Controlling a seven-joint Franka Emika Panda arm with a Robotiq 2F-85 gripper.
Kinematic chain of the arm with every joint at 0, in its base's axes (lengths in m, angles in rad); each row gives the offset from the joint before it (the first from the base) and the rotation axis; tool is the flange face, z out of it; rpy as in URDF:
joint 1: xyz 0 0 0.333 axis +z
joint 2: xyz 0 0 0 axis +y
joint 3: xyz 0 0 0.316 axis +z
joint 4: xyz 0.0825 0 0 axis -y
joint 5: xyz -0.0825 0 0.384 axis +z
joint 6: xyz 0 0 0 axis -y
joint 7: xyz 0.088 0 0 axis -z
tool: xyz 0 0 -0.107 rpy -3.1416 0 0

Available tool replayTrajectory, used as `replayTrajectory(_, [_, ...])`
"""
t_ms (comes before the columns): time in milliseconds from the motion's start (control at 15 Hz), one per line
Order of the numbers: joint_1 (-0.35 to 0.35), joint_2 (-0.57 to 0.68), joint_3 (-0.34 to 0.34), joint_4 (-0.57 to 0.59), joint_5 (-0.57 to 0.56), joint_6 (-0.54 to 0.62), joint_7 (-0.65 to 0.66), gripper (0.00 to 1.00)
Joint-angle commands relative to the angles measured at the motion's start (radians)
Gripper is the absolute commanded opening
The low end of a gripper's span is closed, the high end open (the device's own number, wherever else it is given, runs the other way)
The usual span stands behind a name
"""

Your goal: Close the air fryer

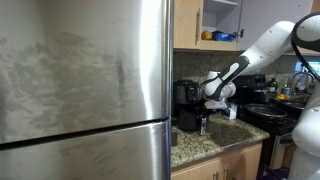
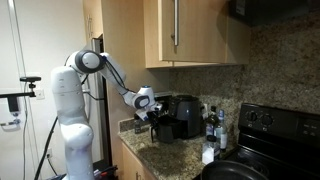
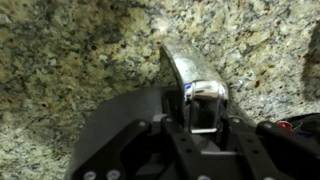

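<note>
In the wrist view my gripper (image 3: 205, 122) sits over the handle (image 3: 193, 78) of the air fryer (image 2: 183, 114) — a smooth, curved bar of shiny chrome that catches the light. My dark, blocky fingers (image 3: 168, 140) stand close on either side of its near end; whether they actually press it I cannot tell. Under the handle lies the matte black, rounded front of the drawer (image 3: 118, 125), above a countertop (image 3: 70, 50) of speckled tan-and-brown granite. In both exterior views the glossy black fryer stands upright on that counter, between a brushed-steel fridge (image 1: 80, 80) and a black stove (image 2: 275, 125) — its drawer jutting out toward my white arm (image 2: 110, 72).
</note>
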State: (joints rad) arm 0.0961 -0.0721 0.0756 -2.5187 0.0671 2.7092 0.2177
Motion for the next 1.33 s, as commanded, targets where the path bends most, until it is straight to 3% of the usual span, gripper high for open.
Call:
replayTrajectory(0, [-0.046,0.018,0.000,0.043,-0.152,0.064,0.074,0.10])
replayTrajectory(267, [-0.078,0.031,-0.002,0.100,-0.290,0.075,0.174,0.09])
replayTrajectory(733, [-0.069,0.105,-0.019,0.208,-0.583,0.060,0.368,0.09])
replayTrajectory(800, [-0.065,0.113,-0.021,0.217,-0.595,0.049,0.402,0.09])
replayTrajectory(867, [-0.047,0.089,-0.001,0.152,-0.527,0.049,0.355,0.09])
replayTrajectory(933, [-0.044,0.098,0.000,0.156,-0.529,0.049,0.365,0.34])
replayTrajectory(1133, [-0.043,0.103,-0.001,0.154,-0.528,0.049,0.366,0.34])
replayTrajectory(1200, [-0.050,0.120,-0.014,0.174,-0.594,0.055,0.407,0.09])
replayTrajectory(1267, [-0.057,0.151,-0.025,0.197,-0.643,0.103,0.431,0.09])
